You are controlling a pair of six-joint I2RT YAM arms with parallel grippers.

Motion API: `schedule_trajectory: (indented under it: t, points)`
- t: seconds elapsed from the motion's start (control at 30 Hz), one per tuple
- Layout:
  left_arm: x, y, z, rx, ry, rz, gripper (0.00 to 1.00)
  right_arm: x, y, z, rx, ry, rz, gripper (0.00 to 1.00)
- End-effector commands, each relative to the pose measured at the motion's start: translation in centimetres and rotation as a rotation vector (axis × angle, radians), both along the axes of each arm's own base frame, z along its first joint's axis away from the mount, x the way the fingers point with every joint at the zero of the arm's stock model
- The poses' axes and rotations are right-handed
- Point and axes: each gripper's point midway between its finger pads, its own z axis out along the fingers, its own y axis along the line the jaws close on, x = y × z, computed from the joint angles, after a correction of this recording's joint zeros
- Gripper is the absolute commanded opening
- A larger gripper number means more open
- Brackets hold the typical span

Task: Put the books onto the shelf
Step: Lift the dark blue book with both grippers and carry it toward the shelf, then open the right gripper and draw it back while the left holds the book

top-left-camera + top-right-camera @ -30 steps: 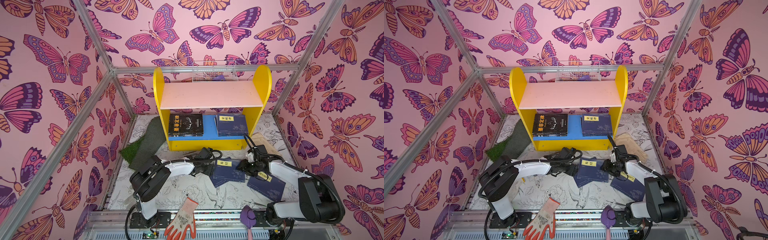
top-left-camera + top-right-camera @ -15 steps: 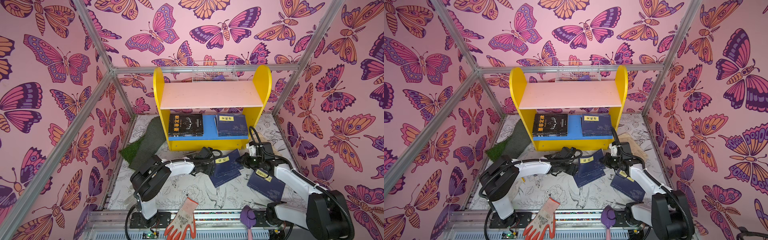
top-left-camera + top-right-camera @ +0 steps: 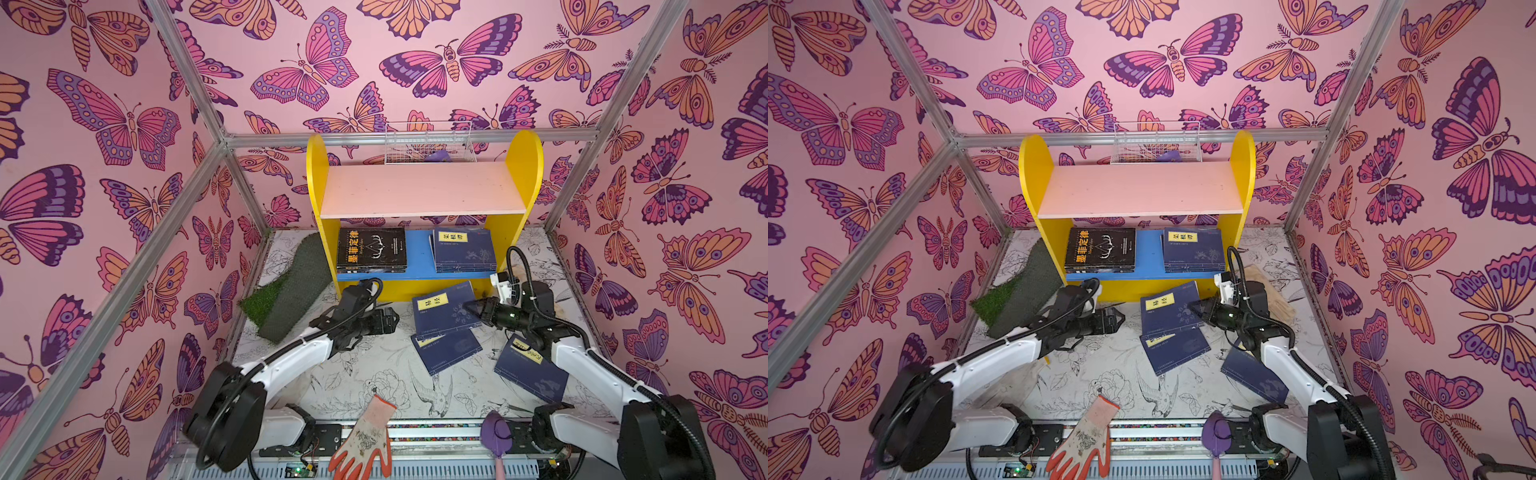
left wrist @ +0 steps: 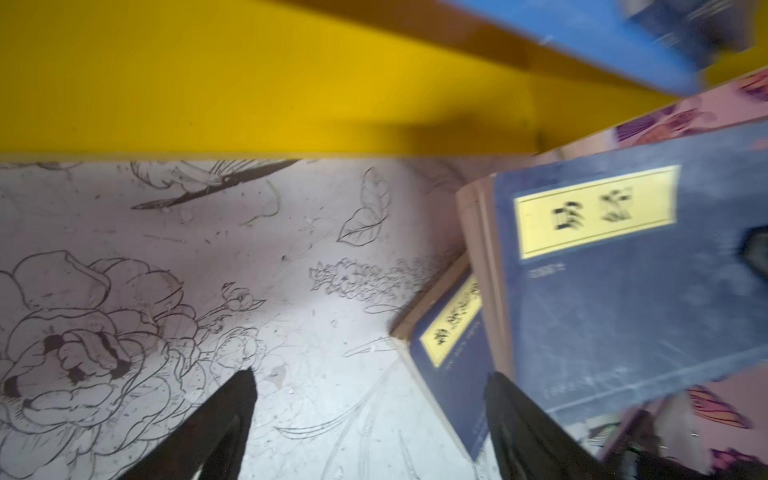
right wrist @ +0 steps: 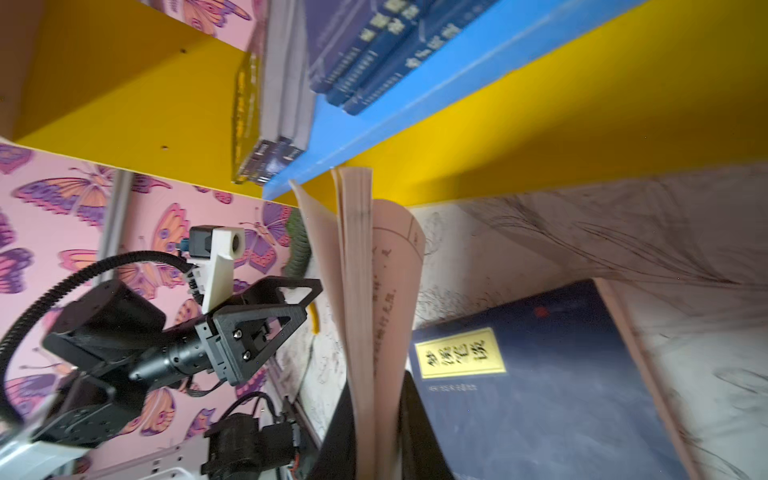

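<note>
The lifted navy book, with a yellow title label at its far left corner, is clamped in the right hand, which grips it at its right edge in both top views. The right wrist view shows the lifted navy book edge-on, its pale pages fanning out from between the two dark fingers that press together on them. It stands tilted just in front of the shelf, with its far edge close below the front of the blue lower board. Its near edge overlaps a second navy book that lies flat on the surface; I cannot tell whether the two touch. A third navy book lies flat further right, partly under the right arm.

The left hand hovers low over the surface, just left of the lifted navy book and apart from it. Its fingers are spread wide with nothing between them. In the left wrist view the labelled cover of the lifted navy book sits just beyond one fingertip.

On the blue lower board a black stack lies flat at the left and a navy stack at the right, with bare board between them.
</note>
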Motion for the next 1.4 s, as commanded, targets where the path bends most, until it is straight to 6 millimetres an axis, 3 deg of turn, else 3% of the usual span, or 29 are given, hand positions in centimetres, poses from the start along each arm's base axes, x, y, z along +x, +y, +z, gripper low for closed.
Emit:
schedule_trajectory:
  t: [0.0, 0.17, 0.23, 0.4, 0.43, 0.57, 0.77, 1.1, 1.2, 1.27, 1.37]
  points:
    - [-1.5, -2.4, 3.7, -0.245, -0.037, -0.098, 0.94, 0.2, 1.7, 5.0, 0.166, -0.144, 0.076, 0.0]
    - [-2.4, -4.1, 5.0, -0.362, -0.016, -0.188, 0.94, 0.4, 2.7, 7.1, 0.246, -0.196, 0.116, 0.0]
    - [-2.2, -4.6, 5.3, -0.402, -0.02, -0.194, 0.88, 0.3, 3.2, 7.3, 0.249, -0.196, 0.134, 0.0]
    - [-1.9, -5.8, 6.4, -0.477, -0.029, -0.23, 0.65, 0.6, 3.3, 7.5, 0.245, -0.202, 0.12, 0.0]
    - [-1.7, -6.0, 5.6, -0.474, -0.01, -0.229, 0.6, 0.6, 3.3, 7.6, 0.242, -0.206, 0.12, 0.0]
    - [-1.4, -6.2, 6.3, -0.489, -0.03, -0.233, 0.32, 0.6, 3.2, 7.2, 0.218, -0.195, 0.112, 0.0]
    - [-1.5, -7.1, 6.9, -0.494, -0.037, -0.258, 0.01, 0.7, 3.0, 6.2, 0.182, -0.171, 0.096, 0.0]
    - [-0.9, -8.6, 9.0, -0.479, -0.12, -0.258, 0.0, 0.9, 2.0, 4.9, 0.092, -0.147, 0.032, 0.04]
    - [-0.6, -8.2, 10.0, -0.484, -0.159, -0.233, 0.0, 1.0, 1.4, 4.4, 0.058, -0.136, -0.006, 0.19]
    - [-0.5, -8.0, 10.7, -0.491, -0.186, -0.225, 0.0, 1.1, 0.9, 3.9, 0.029, -0.126, -0.041, 0.35]
    - [-0.3, -7.8, 11.3, -0.502, -0.205, -0.217, 0.0, 1.3, -0.7, 2.5, -0.041, -0.089, -0.136, 0.47]
